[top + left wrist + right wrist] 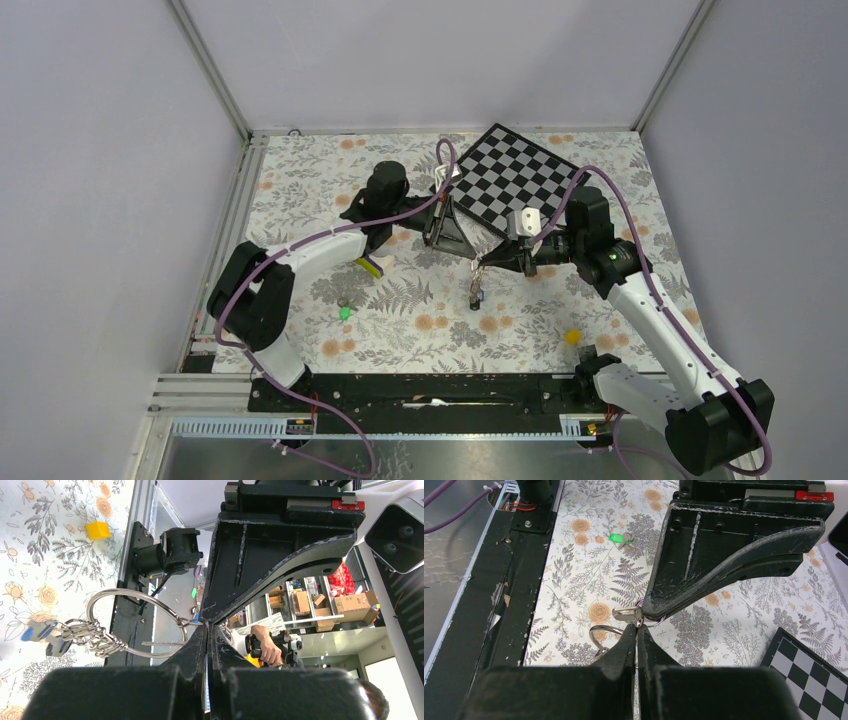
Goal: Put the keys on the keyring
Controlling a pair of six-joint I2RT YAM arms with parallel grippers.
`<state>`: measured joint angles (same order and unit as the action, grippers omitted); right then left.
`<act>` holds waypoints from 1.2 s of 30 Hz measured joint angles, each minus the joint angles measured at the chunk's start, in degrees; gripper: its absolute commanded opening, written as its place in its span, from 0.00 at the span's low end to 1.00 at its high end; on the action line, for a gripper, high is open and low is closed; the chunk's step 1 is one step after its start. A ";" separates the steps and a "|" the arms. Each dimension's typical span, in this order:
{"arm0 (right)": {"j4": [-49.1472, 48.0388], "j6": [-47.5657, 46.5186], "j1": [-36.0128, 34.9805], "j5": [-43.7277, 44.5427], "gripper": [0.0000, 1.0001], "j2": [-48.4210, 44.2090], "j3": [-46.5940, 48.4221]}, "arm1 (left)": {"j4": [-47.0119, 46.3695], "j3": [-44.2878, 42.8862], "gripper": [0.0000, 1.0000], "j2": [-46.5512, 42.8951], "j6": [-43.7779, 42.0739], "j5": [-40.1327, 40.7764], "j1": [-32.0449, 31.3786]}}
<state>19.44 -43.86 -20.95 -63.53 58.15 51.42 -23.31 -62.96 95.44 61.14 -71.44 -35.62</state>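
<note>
The left arm (300, 250) rises from its base at the near left, bends at the elbow and reaches across toward the middle of the floral surface (410, 345). Its wrist is turned so that the fingers lie sideways. The left tool (207, 625) is pinched narrow, with its tips gripping the wire of the keyring (127, 591) at the edge nearest the tool. The ring hangs in the air above the surface. On its far side sits a bunch of keys (85, 636), one of which has a blue head (31, 631).

The right arm (650, 300) climbs from the near right corner, folds at the elbow by the checkerboard (510, 180) and points its wrist left, toward the other arm. The right tool (638, 622) is also closed to a narrow slit. It nips what looks like a silver key (625, 613) just beside a loop of the ring. Whether that key is already threaded on the ring cannot be told.

From above, the two tools meet tip to tip over the centre, with the keys dangling under them. A green key (616, 538) lies alone on the surface, well apart from the ring and toward the left arm's base. A yellow cube (97, 530) sits near the right arm's base, and a wedge block (376, 264) lies under the left forearm.
</note>
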 measured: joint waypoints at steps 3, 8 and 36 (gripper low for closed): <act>-0.46 0.22 0.00 0.00 0.00 0.00 -0.22 | -0.94 0.46 0.00 0.00 0.74 0.02 0.09; -0.72 0.72 0.00 0.02 0.00 0.00 -0.31 | -2.25 0.87 0.00 0.00 2.05 0.04 0.09; -3.43 3.48 -0.04 2.14 0.00 0.85 -0.63 | -11.17 3.52 0.00 0.20 11.17 0.48 0.11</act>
<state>16.01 -40.38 -20.99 -61.39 59.00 50.78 -34.48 -59.44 95.64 72.31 -70.96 -35.51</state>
